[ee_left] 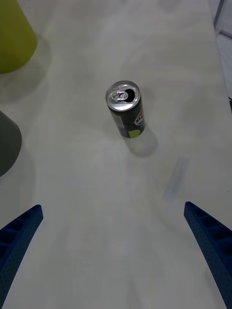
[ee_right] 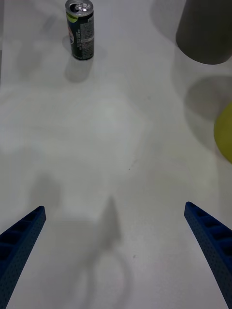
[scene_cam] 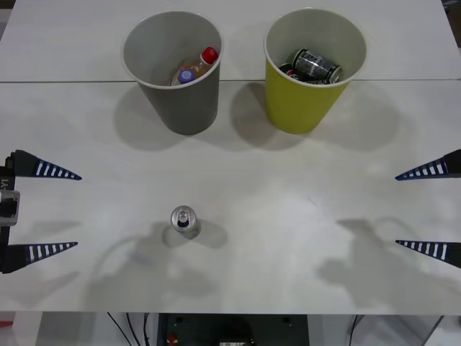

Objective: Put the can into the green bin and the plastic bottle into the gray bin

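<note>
The can (scene_cam: 184, 220) stands upright on the white table, front and left of centre, with a silver top and a dark greenish side; I also see this can (ee_left: 125, 110) from the left wrist and the can (ee_right: 80, 30) from the right wrist. At the back stand the gray bin (scene_cam: 173, 101) on the left and the green bin (scene_cam: 306, 101) on the right. Inside the gray bin lie a red-capped plastic bottle (scene_cam: 207, 58) and a purple-capped one (scene_cam: 186, 75). My left gripper (scene_cam: 77, 210) hangs open at the left edge, well clear of the can. My right gripper (scene_cam: 396, 210) hangs open at the right edge.
A black-and-silver can (scene_cam: 315, 65) lies in the green bin. The wrist views catch the bins' sides: gray bin (ee_right: 205, 29), green bin (ee_left: 12, 34). The table (scene_cam: 288, 238) has its front edge close below the can.
</note>
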{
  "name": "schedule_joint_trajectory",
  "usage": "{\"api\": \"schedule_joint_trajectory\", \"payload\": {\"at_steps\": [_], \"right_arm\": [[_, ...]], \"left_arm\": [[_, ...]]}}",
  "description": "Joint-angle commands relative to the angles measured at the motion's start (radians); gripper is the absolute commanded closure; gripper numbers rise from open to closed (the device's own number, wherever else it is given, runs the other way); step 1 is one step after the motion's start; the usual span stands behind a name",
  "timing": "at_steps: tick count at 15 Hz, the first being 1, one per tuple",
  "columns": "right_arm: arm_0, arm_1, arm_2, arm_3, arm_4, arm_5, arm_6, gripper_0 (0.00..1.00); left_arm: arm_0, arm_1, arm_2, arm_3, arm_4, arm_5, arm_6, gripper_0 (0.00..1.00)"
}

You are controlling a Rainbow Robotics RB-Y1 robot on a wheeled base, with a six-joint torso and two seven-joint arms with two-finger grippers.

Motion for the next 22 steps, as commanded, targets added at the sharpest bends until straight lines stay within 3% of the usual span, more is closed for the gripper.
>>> {"api": "schedule_joint_trajectory", "payload": {"at_steps": [1, 7, 13, 17, 22], "right_arm": [[0.0, 0.0, 0.0, 0.0, 0.0, 0.0, 0.0, 0.0], [0.0, 0.0, 0.0, 0.0, 0.0, 0.0, 0.0, 0.0], [0.0, 0.0, 0.0, 0.0, 0.0, 0.0, 0.0, 0.0], [0.0, 0.0, 0.0, 0.0, 0.0, 0.0, 0.0, 0.0], [0.0, 0.0, 0.0, 0.0, 0.0, 0.0, 0.0, 0.0]], "left_arm": [[0.0, 0.0, 0.0, 0.0, 0.0, 0.0, 0.0, 0.0], [-0.021, -0.048, -0.021, 0.013, -0.001, -0.011, 0.018, 0.0], [-0.046, -0.162, -0.084, 0.07, 0.005, -0.01, 0.02, 0.0], [-0.09, -0.24, -0.147, 0.188, 0.053, -0.01, -0.083, 0.0], [-0.096, -0.352, -0.148, 0.223, -0.035, 0.01, -0.117, 0.0]]}}
